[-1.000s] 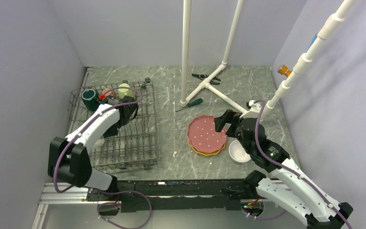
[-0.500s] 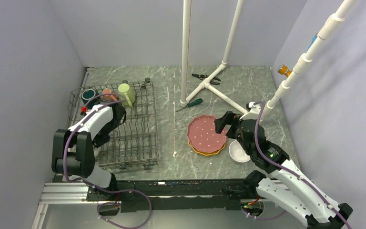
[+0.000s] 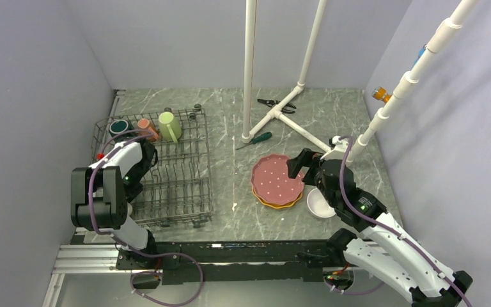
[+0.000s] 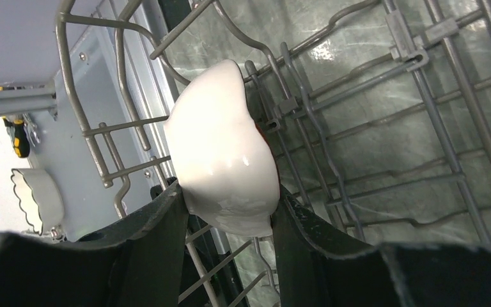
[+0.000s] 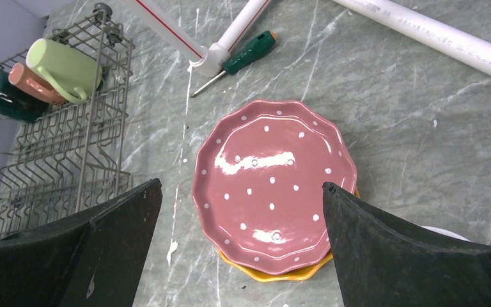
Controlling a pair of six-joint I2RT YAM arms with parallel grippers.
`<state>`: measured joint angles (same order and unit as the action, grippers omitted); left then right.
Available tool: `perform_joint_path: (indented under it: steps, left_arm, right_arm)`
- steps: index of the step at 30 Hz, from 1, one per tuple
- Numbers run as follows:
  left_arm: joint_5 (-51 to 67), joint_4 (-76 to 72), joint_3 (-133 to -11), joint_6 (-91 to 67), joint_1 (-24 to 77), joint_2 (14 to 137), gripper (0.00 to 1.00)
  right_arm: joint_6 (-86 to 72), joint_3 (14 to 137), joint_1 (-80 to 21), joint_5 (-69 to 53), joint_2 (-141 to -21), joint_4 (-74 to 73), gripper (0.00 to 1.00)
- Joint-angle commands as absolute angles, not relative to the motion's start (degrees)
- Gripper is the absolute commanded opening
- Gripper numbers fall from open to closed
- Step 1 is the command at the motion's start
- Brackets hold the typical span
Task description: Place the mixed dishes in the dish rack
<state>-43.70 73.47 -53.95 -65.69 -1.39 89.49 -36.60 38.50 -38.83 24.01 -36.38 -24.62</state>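
Observation:
In the left wrist view my left gripper (image 4: 228, 188) is shut on a small white bowl (image 4: 220, 150), held on its side among the tines at the left edge of the grey wire dish rack (image 3: 179, 185). A dark green mug (image 3: 119, 126), a salmon mug (image 3: 146, 125) and a light green mug (image 3: 168, 124) stand along the rack's far side. My right gripper (image 5: 241, 185) hangs open above the pink dotted plate (image 5: 272, 182), which lies on the yellow-orange plate (image 5: 281, 272). Another white bowl (image 3: 320, 203) sits to the right of the plates.
A green-handled screwdriver (image 3: 256, 139) and pliers (image 3: 275, 103) lie by the white pipe frame (image 3: 249, 70), whose floor pipes run behind the plates. Grey walls close in the left, back and right sides.
My left arm has folded back towards the rack's left side with the bowl, uncovering the three mugs. The right arm has not moved.

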Motion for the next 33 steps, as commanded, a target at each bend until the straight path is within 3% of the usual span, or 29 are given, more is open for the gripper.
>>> perform_joint_path:
  steps: [1,5,6,10,11,20,27,33]
  left_arm:
    - [-42.7,71.7,-54.8,-64.9,-3.6,90.7,0.1]
    - [-41.2,70.7,-55.1,-64.0,-3.7,90.8,0.34]
    - [-41.0,70.4,-55.0,-63.7,-3.7,90.7,0.43]
    - [-40.1,69.7,-54.1,-63.1,-3.8,89.4,0.96]
    - [-39.8,69.6,-54.0,-62.9,-3.8,88.7,0.99]
    - [-36.4,70.9,-57.4,-59.6,-3.8,80.8,1.0]
    - [-27.0,65.1,-60.3,-51.7,-3.8,65.9,0.99]
    - [8.3,35.9,-54.8,-23.3,-3.8,44.0,0.99]
  right_arm:
    - [-36.1,38.7,-38.7,24.8,-36.4,-22.2,0.97]
    - [-36.2,38.9,-38.7,24.8,-36.9,-22.1,0.97]
    - [-36.3,38.9,-38.7,24.8,-36.9,-22.2,0.97]
    - [-36.6,38.5,-38.7,25.0,-36.4,-22.2,0.97]
    - [-36.6,38.4,-38.7,25.0,-36.2,-22.1,0.97]
    - [-36.5,38.7,-38.7,25.1,-36.6,-22.4,0.97]
    - [-36.7,38.9,-38.7,24.6,-37.2,-22.7,0.97]
    - [-36.2,39.5,-38.6,24.8,-36.9,-23.4,0.97]
